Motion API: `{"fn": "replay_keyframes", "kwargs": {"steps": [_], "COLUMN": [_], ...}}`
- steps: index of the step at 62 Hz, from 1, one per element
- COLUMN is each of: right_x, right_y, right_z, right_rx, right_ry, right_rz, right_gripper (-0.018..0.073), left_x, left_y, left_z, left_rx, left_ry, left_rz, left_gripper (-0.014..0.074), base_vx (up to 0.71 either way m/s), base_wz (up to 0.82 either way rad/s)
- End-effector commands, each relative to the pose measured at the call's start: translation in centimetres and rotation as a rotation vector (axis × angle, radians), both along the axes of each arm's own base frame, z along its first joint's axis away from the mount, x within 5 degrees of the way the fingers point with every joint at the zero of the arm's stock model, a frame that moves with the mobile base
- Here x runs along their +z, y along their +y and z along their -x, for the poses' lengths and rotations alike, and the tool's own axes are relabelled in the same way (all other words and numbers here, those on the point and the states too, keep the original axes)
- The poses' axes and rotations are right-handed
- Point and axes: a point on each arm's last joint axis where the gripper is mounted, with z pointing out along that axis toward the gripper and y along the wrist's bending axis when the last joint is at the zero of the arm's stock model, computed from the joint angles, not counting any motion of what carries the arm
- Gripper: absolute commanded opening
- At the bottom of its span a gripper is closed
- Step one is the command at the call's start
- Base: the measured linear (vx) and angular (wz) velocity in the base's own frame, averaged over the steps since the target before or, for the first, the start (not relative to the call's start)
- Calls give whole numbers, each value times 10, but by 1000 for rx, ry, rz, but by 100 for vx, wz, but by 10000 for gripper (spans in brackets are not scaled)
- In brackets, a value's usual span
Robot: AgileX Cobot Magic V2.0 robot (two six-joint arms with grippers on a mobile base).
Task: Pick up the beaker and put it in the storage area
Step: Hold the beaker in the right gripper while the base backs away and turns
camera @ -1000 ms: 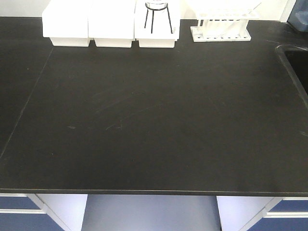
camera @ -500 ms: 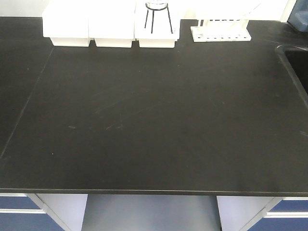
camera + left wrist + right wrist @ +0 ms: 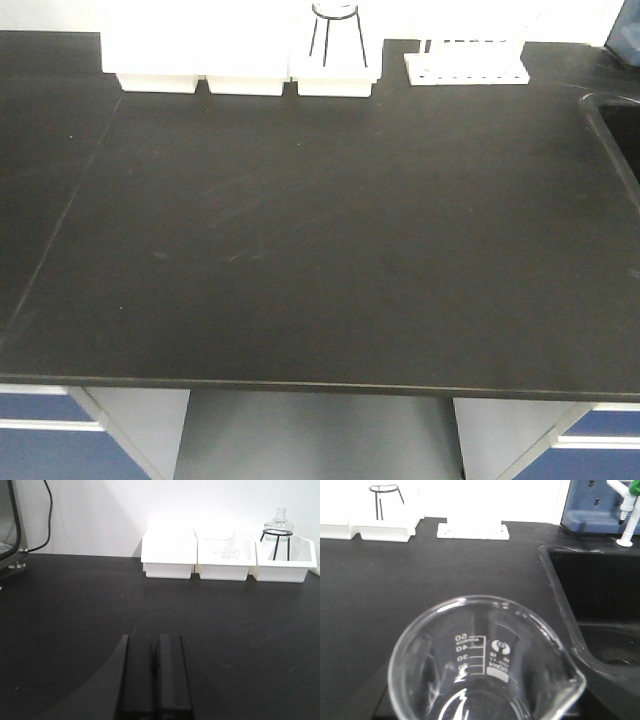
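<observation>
The beaker (image 3: 485, 665), clear glass with white graduation marks and a pour lip at the lower right, fills the bottom of the right wrist view, close to the camera and above the black benchtop (image 3: 445, 575). My right gripper (image 3: 485, 702) is shut on it, its fingers mostly hidden behind the glass. In the left wrist view my left gripper (image 3: 156, 639) is shut and empty, low over the benchtop (image 3: 75, 605). Neither arm shows in the front view. The storage area is out of view.
Three white boxes (image 3: 240, 70) line the bench's back edge, the right one holding a glass vessel on black tripod legs (image 3: 337, 35). A white test-tube rack (image 3: 466, 65) stands beside them. A black sink (image 3: 600, 610) with a tap (image 3: 626, 510) lies at the right.
In the front view the bench, boxes and rack have slid upward and slightly right in the picture, so the camera has shifted. Nothing on the bench has moved.
</observation>
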Motion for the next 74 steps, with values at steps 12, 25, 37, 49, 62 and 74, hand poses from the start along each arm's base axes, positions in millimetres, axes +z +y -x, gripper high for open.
{"fn": "replay_keyframes", "kwargs": {"steps": [12, 25, 37, 49, 62, 74], "right_x": [18, 17, 17, 17, 17, 17], "right_y": [0, 0, 0, 0, 0, 0], "right_z": [-2, -1, -1, -1, -1, -1], "right_rx": [-1, -1, -1, -1, -1, -1], "right_ry": [-108, -103, -103, -103, -103, -103], "right_rz": [16, 16, 16, 16, 16, 16], "right_gripper": [-4, -4, -4, -4, -4, -4], "left_x": [1, 1, 1, 1, 1, 1], "left_y": [-2, -2, -2, -2, -2, -2], "left_z": [0, 0, 0, 0, 0, 0], "left_rx": [-20, -20, -20, -20, -20, -20], "left_ry": [-81, -81, -81, -81, -81, -81], "left_rz": [12, 12, 12, 12, 12, 12], "left_gripper": [-8, -8, -8, -8, -8, -8], "base_vx": [-12, -20, -26, -32, -36, -39], "base_wz": [8, 5, 3, -1, -7, -13]}}
